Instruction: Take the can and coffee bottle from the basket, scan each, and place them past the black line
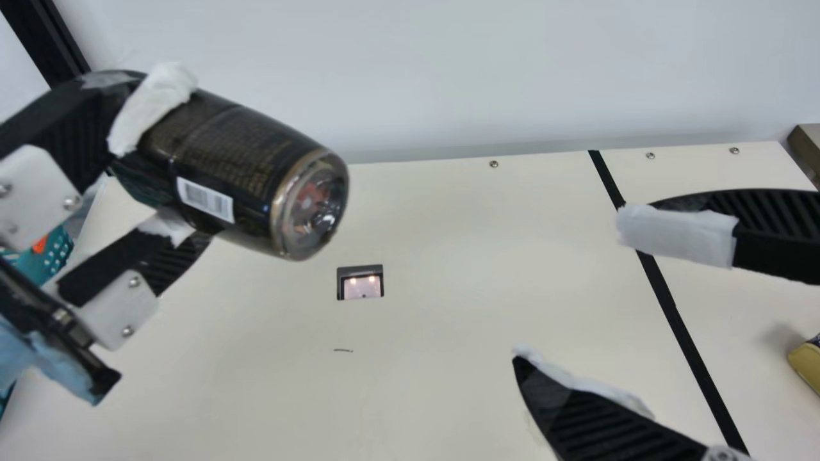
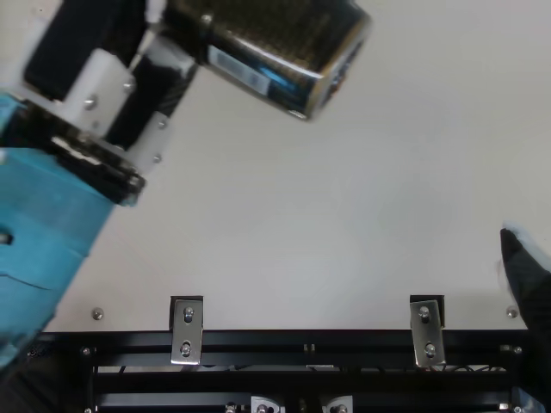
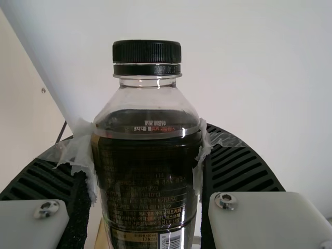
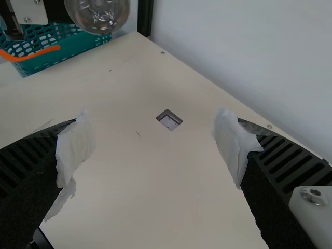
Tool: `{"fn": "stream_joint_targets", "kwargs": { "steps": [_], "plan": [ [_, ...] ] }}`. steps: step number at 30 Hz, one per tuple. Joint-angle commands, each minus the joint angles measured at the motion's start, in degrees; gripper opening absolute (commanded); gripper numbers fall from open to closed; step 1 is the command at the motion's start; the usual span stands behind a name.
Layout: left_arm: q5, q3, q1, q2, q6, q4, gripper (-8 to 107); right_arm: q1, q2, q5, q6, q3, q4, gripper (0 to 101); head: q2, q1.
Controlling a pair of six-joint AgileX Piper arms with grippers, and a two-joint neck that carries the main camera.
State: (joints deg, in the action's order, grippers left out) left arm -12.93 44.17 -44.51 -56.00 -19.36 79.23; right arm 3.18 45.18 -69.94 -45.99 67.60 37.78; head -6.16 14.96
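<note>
Raised over the table's left side, my left gripper [image 1: 150, 163] is shut on the dark coffee bottle [image 1: 221, 157], which lies tilted in the air with its base toward the middle and its barcode label facing outward. The left wrist view has the bottle [image 3: 148, 171] between both fingers of my left gripper [image 3: 148, 150], black cap free. My right gripper [image 1: 570, 288] stands open at the right with nothing between its fingers; in its wrist view, the same gripper [image 4: 153, 148] is spread wide. A yellow can [image 1: 807, 362] lies past the black line [image 1: 669, 307] at the right edge.
The scanner window [image 1: 360, 282] is set in the table [image 1: 448, 352] around the middle. A teal basket [image 4: 67, 52] with an orange handle stands at the table's left end. A pale wall runs along the back.
</note>
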Motion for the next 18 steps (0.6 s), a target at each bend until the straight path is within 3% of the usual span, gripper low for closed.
{"fn": "stream_joint_targets", "kwargs": {
  "steps": [1,11,18],
  "plan": [
    [-3.73,0.62,-4.02,-1.05,-0.54,-0.19,10,0.0,0.0,0.0,0.0,0.0,0.0,101,-0.52,0.49],
    [-15.52,5.26,-17.94,-7.08,-3.22,-2.32,10,0.0,0.0,0.0,0.0,0.0,0.0,101,-0.52,0.49],
    [-18.28,6.77,-21.15,-8.27,-2.76,-2.02,10,0.0,0.0,0.0,0.0,0.0,0.0,101,-0.52,0.49]
  ]
}}
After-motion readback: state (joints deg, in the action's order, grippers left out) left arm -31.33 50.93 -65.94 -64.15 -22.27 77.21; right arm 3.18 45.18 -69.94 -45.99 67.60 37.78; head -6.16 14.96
